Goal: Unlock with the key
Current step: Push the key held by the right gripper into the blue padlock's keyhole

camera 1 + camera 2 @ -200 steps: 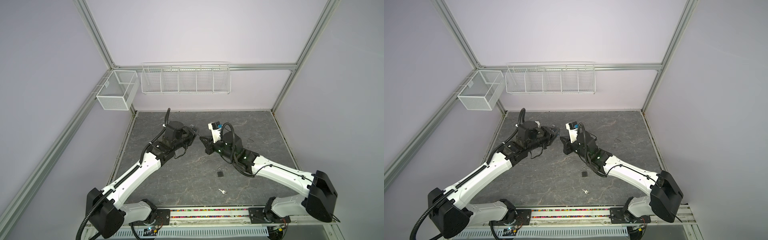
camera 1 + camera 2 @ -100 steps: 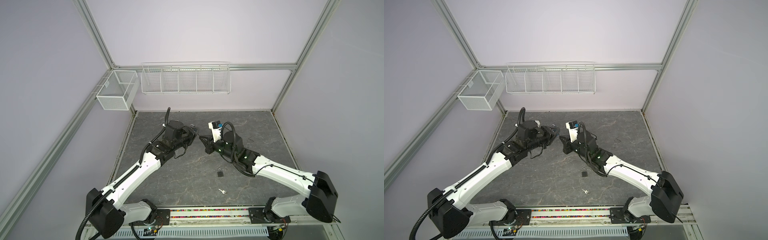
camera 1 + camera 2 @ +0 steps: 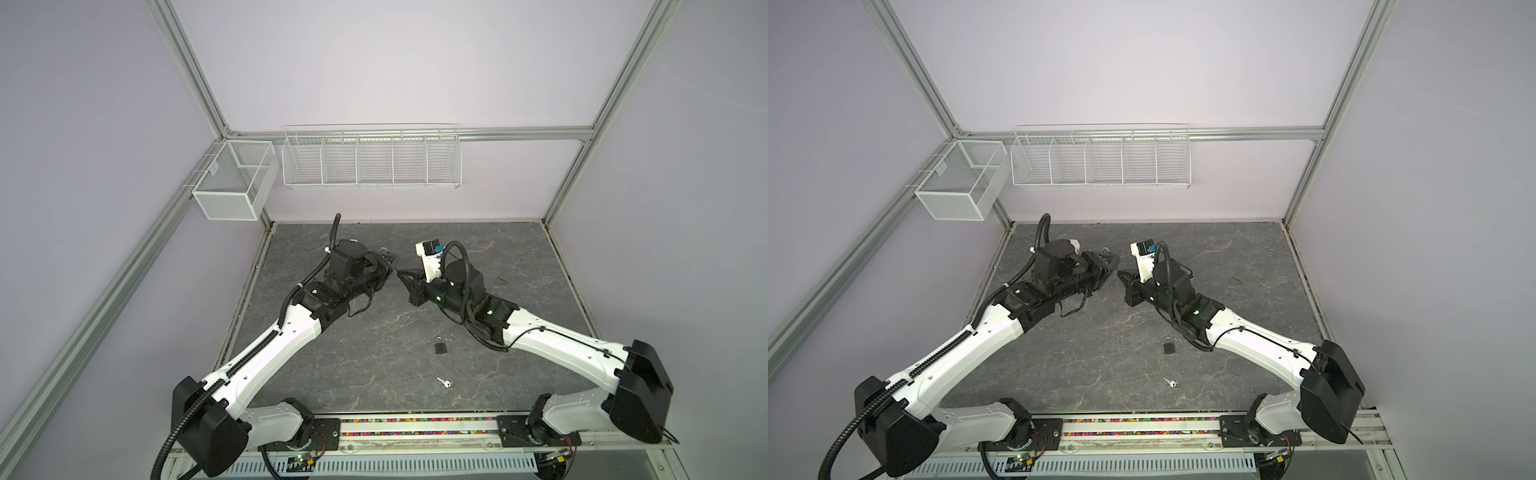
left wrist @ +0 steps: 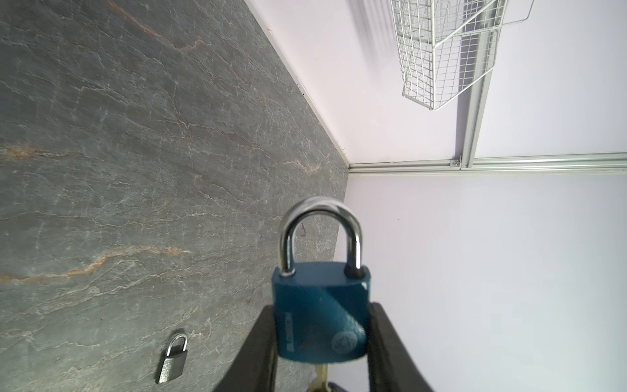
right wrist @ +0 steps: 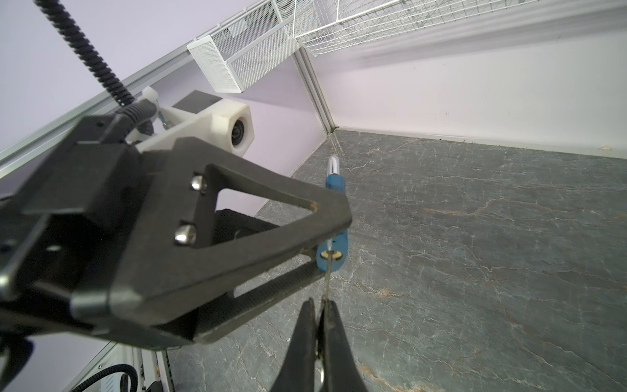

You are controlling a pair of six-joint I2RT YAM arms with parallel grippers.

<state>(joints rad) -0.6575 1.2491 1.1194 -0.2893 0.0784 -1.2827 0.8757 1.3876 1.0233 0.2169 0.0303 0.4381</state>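
Gripping the blue padlock (image 4: 319,315) by the two flanks of its body, the left fingers (image 4: 261,346) are closed part-way upon it and hold it clear of the tabletop (image 3: 540,249), near the middle of the workspace. Its shackle is seated in the body at both legs. The right fingers (image 5: 307,339) are pinched fully together on the key (image 5: 326,278), whose blade enters the keyhole in the padlock's underside. A grey padlock (image 3: 440,345) and a spare key (image 3: 444,382) lie flat on the tabletop, apart from each other, beside the right arm. On the back wall hangs a wire rack (image 3: 371,158) of five compartments; on the left wall hangs a mesh basket (image 3: 232,183) of two compartments. Through their wire only the wall shows.
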